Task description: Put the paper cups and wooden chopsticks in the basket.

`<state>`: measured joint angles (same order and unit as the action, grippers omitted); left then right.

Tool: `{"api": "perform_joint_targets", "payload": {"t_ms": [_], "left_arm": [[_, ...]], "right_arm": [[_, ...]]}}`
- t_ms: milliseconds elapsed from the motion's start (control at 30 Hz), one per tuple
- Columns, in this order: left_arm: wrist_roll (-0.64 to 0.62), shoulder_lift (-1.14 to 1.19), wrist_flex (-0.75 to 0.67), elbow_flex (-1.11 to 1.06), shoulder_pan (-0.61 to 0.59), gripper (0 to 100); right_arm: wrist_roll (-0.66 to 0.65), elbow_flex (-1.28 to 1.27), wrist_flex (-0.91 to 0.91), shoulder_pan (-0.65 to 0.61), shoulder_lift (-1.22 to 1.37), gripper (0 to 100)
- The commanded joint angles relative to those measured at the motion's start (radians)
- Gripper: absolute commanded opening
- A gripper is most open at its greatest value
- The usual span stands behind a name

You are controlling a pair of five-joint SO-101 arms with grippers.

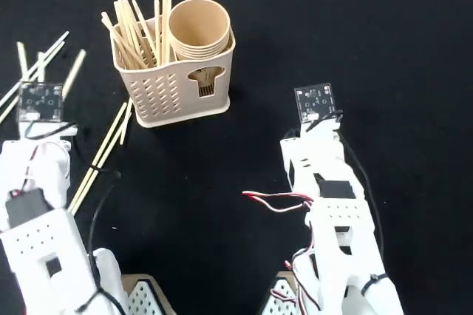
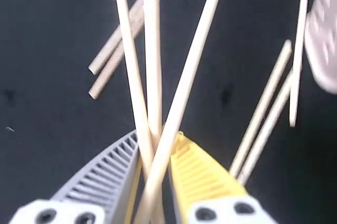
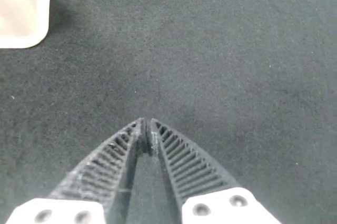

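pinching a small bundle of chopsticks (image 2: pixel 152 77) between its grey and yellow jaws, the left gripper (image 2: pixel 156 139) sits at the left side of the table (image 1: pixel 414 71), and the sticks fan out past the fingertips, crossing one another at the pinch, their long axis running away from the arm's base; the basket (image 1: pixel 177 93) stands off to that gripper's right and a little farther out, near but apart, with its stick-filled half on the side facing the left arm and the stacked paper cups (image 1: pixel 198 26) in the other half, so the coming move, as i judge it, is a lift and a swing to the right that ends with the bundle tipped upright over the nearer half; the left arm is plainly the closer one; the fanned tips could catch the basket's rim or the sticks leaning inside it, so the bundle wants height before it crosses; loose chopsticks (image 1: pixel 103 156) lie on the table between the left arm and the basket's foot, slanting toward it, and a low pass might sweep them; the right gripper (image 3: pixel 146 126) has its jaws pressed together on nothing, over bare table to the right of the basket and apart from it, out of the way of that path
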<state>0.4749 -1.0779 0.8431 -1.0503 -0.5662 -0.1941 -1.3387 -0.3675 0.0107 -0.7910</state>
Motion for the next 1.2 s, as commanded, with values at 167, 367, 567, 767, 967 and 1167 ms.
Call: {"api": "perform_joint_targets", "payload": {"t_ms": [167,367,567,767,967,1167], "left_arm": [[-0.199,-0.364,-0.230,-0.216,-0.002,3],[-0.324,-0.626,-0.476,-0.492,-0.002,3],[-0.370,-0.743,-0.632,-0.639,-0.001,3],[-0.414,-0.740,-0.706,-0.634,-0.001,3],[-0.505,-0.743,-0.836,-0.634,-0.001,3],[-0.503,-0.743,-0.852,-0.634,-0.001,3]], "right_arm": [[-0.008,0.005,0.011,0.014,-0.022,1.3],[-0.008,0.005,0.011,0.014,-0.022,1.3],[-0.008,0.007,0.011,0.014,-0.022,1.3],[-0.008,0.007,0.011,0.014,-0.022,1.3],[-0.008,0.007,0.011,0.014,-0.022,1.3],[-0.008,0.007,0.011,0.014,-0.022,1.3]]}}
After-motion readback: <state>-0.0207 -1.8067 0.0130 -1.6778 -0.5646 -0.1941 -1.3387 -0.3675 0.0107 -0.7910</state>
